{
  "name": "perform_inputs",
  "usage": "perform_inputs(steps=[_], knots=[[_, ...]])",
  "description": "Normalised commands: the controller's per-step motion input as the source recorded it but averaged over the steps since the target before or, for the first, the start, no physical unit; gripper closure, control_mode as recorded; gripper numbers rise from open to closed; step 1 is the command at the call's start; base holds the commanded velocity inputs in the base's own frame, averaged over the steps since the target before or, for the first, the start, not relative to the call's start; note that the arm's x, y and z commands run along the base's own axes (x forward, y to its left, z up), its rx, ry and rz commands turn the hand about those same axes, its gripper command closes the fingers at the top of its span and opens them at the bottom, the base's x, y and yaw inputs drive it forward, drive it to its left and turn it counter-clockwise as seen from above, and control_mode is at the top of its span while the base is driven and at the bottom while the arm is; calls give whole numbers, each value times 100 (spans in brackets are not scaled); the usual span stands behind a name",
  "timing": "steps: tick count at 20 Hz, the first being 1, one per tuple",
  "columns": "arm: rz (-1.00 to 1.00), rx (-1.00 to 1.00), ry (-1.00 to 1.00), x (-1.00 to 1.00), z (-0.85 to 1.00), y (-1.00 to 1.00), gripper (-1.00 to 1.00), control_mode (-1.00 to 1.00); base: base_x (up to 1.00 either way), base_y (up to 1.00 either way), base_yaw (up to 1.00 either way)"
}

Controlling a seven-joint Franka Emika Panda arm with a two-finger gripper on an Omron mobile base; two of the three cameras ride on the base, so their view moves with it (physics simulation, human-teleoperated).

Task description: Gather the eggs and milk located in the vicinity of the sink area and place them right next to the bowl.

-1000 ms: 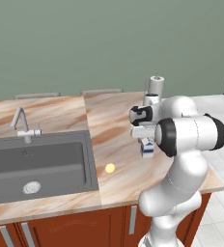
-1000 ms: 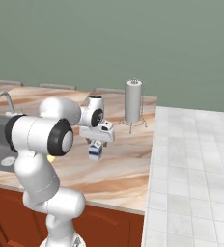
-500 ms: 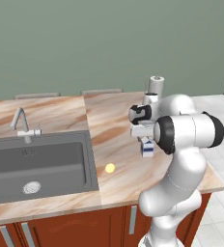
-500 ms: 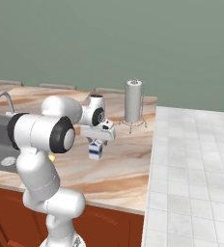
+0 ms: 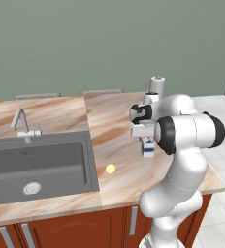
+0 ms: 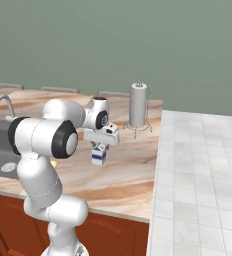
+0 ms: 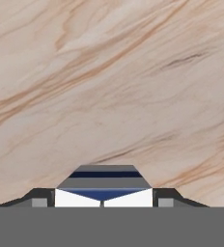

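Note:
The milk (image 5: pixel 148 148) (image 6: pixel 99 155) is a small white carton with dark blue bands, upright on the marble counter right of the sink (image 5: pixel 41 162). My gripper (image 5: pixel 147 143) (image 6: pixel 100 149) points down over it. In the hand view the milk (image 7: pixel 103 185) fills the gap between my fingertips (image 7: pixel 40 199), which press against both its sides, so my gripper (image 7: pixel 103 202) is shut on it. A pale yellow egg (image 5: pixel 110 168) lies on the counter between the sink and the carton. The bowl is out of view.
A thin grey faucet (image 5: pixel 21 124) stands behind the basin, whose round silver drain (image 5: pixel 31 187) shows. A paper towel holder (image 5: pixel 156 86) (image 6: pixel 138 105) stands at the counter's back right corner. The counter ends just right of the arm, above a tiled floor (image 6: pixel 198 170).
The fingers have come together onto the sides of the milk carton. The arm and carton stay in about the same place.

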Motion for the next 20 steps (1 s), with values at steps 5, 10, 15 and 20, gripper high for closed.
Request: perform_inputs(steps=[5,10,15,20], knots=[[-2,0,0,-3,3,0,100,-100,0,0,0],[-1,0,-2,-47,55,3,100,-100,0,0,0],[0,0,-8,-45,74,12,100,-100,0,0,0],[0,0,-12,-53,54,16,100,-100,0,0,0]])
